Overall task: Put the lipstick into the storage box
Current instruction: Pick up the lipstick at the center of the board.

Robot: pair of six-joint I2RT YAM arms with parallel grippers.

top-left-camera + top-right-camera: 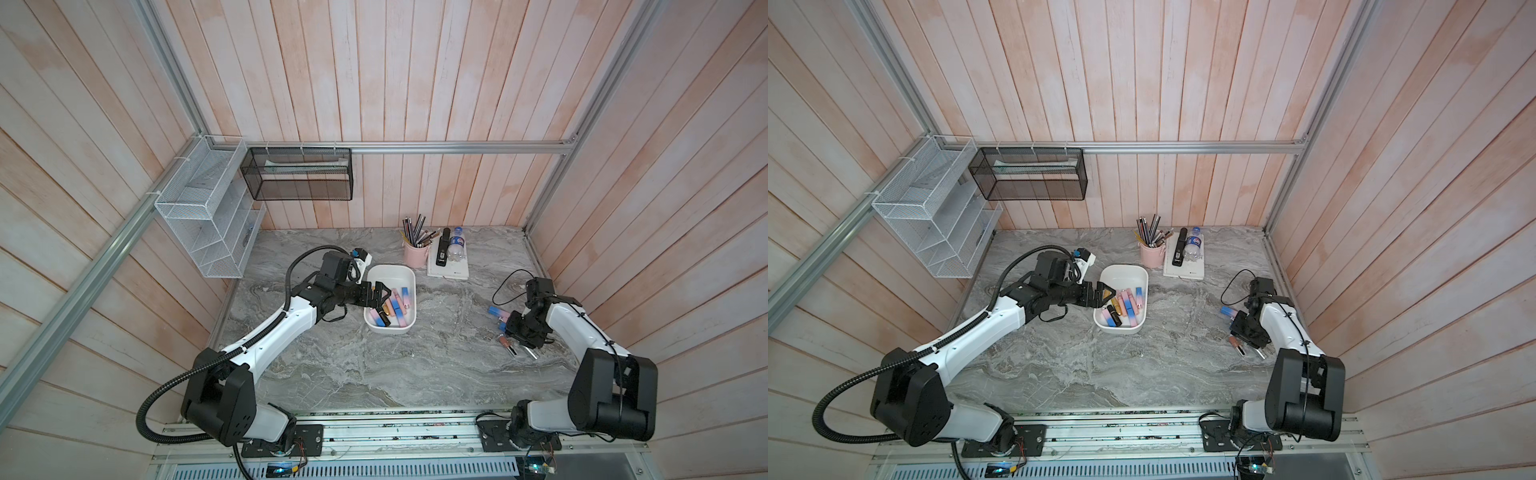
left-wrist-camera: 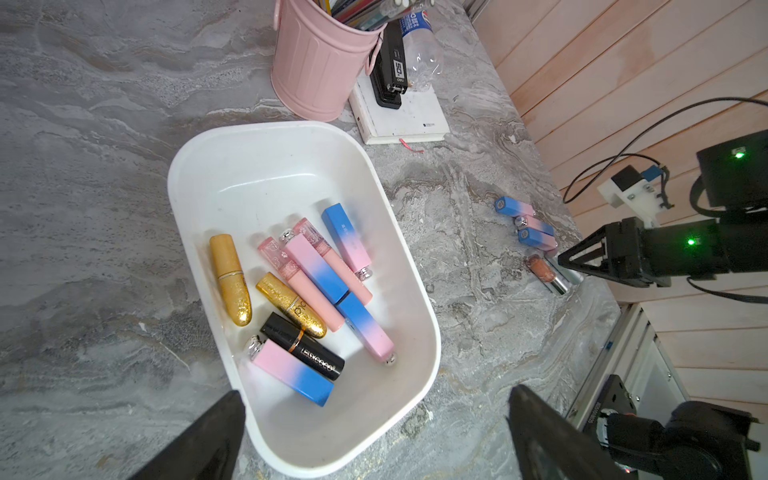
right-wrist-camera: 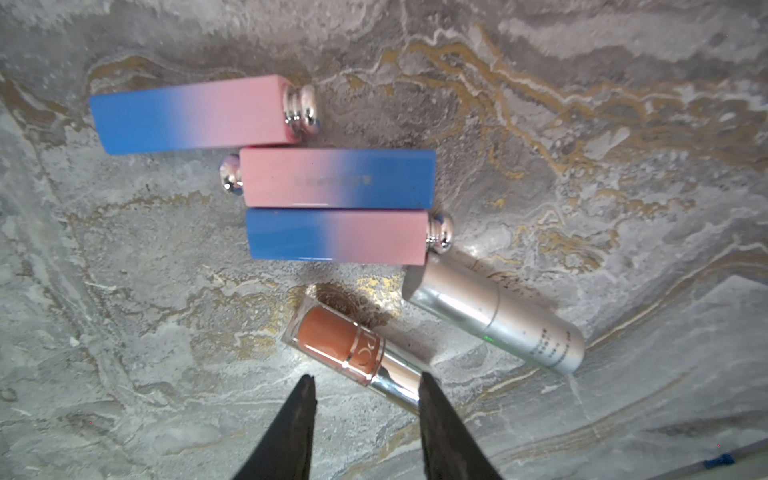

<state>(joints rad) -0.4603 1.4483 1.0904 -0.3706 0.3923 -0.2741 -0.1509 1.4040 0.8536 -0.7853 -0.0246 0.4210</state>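
The white storage box [image 1: 390, 270] [image 2: 266, 129] stands mid-table with several lipsticks in it: gold, black, pink and pink-blue ones. My left gripper [image 1: 380, 291] [image 2: 374, 390] hovers open over the box's near-left rim, holding nothing. At the right, three pink-blue lipsticks [image 3: 336, 178], a silver tube [image 3: 498, 316] and an orange lipstick [image 3: 336, 340] lie on the table. My right gripper [image 3: 366, 376] [image 1: 508, 330] is low over the orange lipstick, open. The lipstick's silver cap end reaches between the fingers and meets one fingertip [image 3: 428, 386].
A pink pen cup [image 1: 417, 253] and a notebook [image 1: 455, 272] carrying a black stapler and a bottle stand behind the box. A white wire basket [image 1: 199, 208] and a black mesh basket [image 1: 297, 174] hang on the left and back walls. The right wall is close beside the right arm.
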